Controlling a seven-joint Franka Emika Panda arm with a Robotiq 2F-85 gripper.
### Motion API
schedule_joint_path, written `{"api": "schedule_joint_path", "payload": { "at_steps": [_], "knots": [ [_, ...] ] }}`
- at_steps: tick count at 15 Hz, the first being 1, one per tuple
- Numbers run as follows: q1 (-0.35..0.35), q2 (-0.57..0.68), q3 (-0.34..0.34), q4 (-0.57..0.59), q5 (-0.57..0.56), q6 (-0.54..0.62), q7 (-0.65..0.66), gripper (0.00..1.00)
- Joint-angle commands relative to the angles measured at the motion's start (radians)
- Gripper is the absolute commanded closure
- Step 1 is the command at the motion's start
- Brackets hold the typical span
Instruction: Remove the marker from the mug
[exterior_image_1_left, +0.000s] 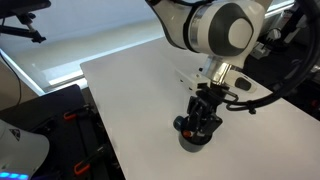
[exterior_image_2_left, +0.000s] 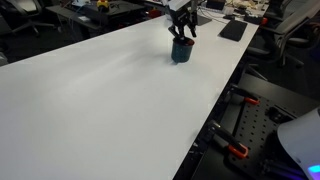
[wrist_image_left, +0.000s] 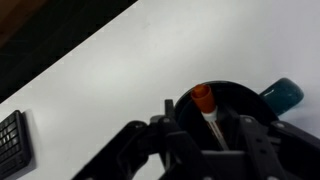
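Observation:
The dark mug (exterior_image_1_left: 194, 138) stands on the white table (exterior_image_1_left: 130, 90); it also shows in an exterior view (exterior_image_2_left: 181, 52). In the wrist view the mug (wrist_image_left: 235, 100) has a bluish handle at the right. The marker (wrist_image_left: 207, 110), white with an orange end up, leans inside it. My gripper (wrist_image_left: 207, 118) is right above the mug, with one finger on each side of the marker and a gap to each. It looks open. In both exterior views the marker's orange end shows under the gripper (exterior_image_1_left: 205, 108) (exterior_image_2_left: 181, 25).
A black keyboard (wrist_image_left: 12, 142) lies at the table's edge and also shows in an exterior view (exterior_image_2_left: 232, 30). Black equipment with orange clamps (exterior_image_2_left: 240, 120) stands past the table's side. The table's edge runs well away from the mug (exterior_image_1_left: 250, 150).

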Motion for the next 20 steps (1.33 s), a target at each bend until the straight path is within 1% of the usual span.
{"api": "schedule_joint_path", "payload": {
  "at_steps": [1,3,4,5,6,7,8,9,10,12,13,14,17,20],
  "knots": [
    [0.009,0.0,-0.01,0.001,0.012,-0.003,-0.012,0.72],
    [0.009,0.002,-0.01,0.001,0.012,-0.003,-0.012,0.75],
    [0.009,0.002,-0.01,0.0,0.012,-0.002,-0.013,0.74],
    [0.008,0.001,-0.01,-0.001,0.012,-0.001,-0.015,0.86],
    [0.008,0.001,-0.01,-0.001,0.013,-0.001,-0.015,0.88],
    [0.008,-0.001,-0.01,-0.001,0.012,-0.001,-0.016,0.76],
    [0.006,-0.005,-0.008,-0.004,0.013,0.003,-0.021,0.97],
    [0.007,-0.004,-0.009,-0.006,0.012,0.004,-0.017,0.96],
    [0.009,-0.006,-0.011,-0.008,0.008,0.012,-0.008,1.0],
    [0.009,-0.003,-0.01,-0.009,0.009,0.013,-0.013,1.0],
    [0.009,-0.001,-0.009,-0.007,0.009,0.003,-0.021,0.74],
    [0.008,0.001,-0.008,-0.005,0.009,0.002,-0.027,0.73],
    [0.009,0.002,-0.009,-0.009,0.006,0.007,-0.025,0.53],
    [0.011,0.01,-0.011,-0.009,0.005,0.007,-0.022,0.29]
  ]
}}
